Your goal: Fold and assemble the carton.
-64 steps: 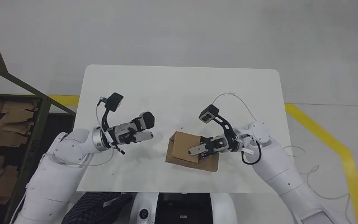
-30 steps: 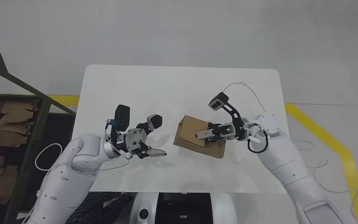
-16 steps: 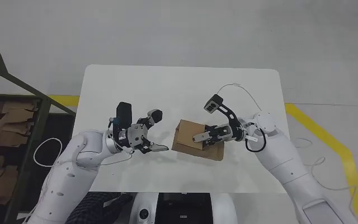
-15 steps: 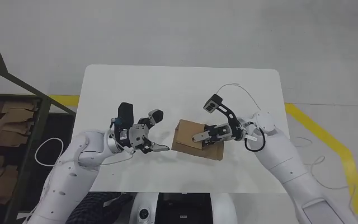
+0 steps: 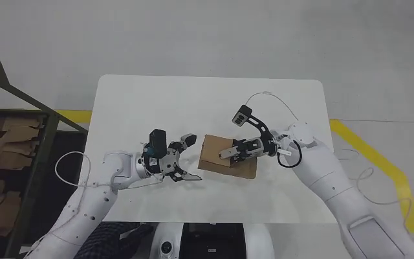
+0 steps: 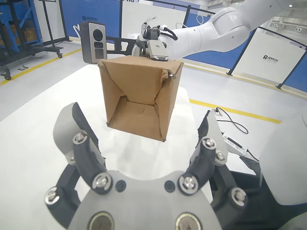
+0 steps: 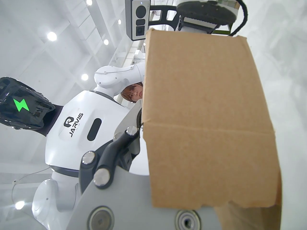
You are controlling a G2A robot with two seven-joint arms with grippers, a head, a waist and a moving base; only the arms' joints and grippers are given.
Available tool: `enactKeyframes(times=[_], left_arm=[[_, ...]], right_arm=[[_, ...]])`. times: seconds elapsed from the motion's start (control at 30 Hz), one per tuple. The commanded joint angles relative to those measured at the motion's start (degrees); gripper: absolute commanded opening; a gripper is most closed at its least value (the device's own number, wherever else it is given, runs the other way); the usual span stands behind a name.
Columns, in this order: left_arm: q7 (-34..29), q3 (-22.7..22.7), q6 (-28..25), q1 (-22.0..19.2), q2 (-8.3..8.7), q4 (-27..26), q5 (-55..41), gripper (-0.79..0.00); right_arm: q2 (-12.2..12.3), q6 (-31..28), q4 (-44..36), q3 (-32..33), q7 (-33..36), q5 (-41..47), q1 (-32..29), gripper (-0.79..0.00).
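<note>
A brown carton (image 5: 226, 157) hangs tilted just above the white table (image 5: 194, 97), near its front middle. My right gripper (image 5: 228, 153) is shut on the carton's wall from the right side. The left wrist view shows the carton (image 6: 139, 96) with its open end facing the camera and inner flaps folded in, and the right gripper (image 6: 156, 57) clamped on its far upper edge. My left gripper (image 5: 186, 158) stands open just left of the carton, apart from it, fingers (image 6: 76, 123) spread wide. In the right wrist view the carton's outer wall (image 7: 206, 111) sits against one finger (image 7: 120, 144).
A thin white cable (image 5: 278, 103) loops over the table behind the right arm. A dark rack with flat cardboard sheets (image 5: 19, 139) stands off the table's left side. The table's back half is bare.
My left gripper has moved right, closer to the carton's open end, staying open. The right gripper with the carton has shifted slightly left and back.
</note>
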Motion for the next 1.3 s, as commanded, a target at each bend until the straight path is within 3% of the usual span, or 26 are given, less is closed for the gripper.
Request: enactKeyframes(times=[0.0, 0.2, 0.57, 1.07, 1.27], left_arm=[[4.7, 1.3, 0.0, -1.3, 0.44, 1.7, 3.7, 0.000], [13.7, 5.2, 0.0, -4.8, 1.47, 5.6, 11.4, 0.000], [21.9, 9.0, 0.0, -9.5, 2.49, 8.8, 19.2, 0.000], [22.2, 10.0, 0.0, -10.6, 2.73, 9.7, 20.1, 0.000], [17.6, 9.5, 1.7, -9.7, 2.49, 8.3, 16.2, 0.000]], right_arm=[[0.0, 0.0, 0.1, -0.5, 0.0, 0.2, 0.3, -0.785], [0.3, 0.0, 0.0, -2.0, 0.0, 0.9, 1.3, -0.785], [0.4, 0.0, 0.9, -3.4, 0.0, 0.5, 2.9, -0.785], [-0.1, 0.0, -1.7, -3.0, 0.0, -2.8, 2.3, -0.785], [-0.5, -0.1, -1.9, -2.5, 0.0, -3.1, 1.9, -0.785]])
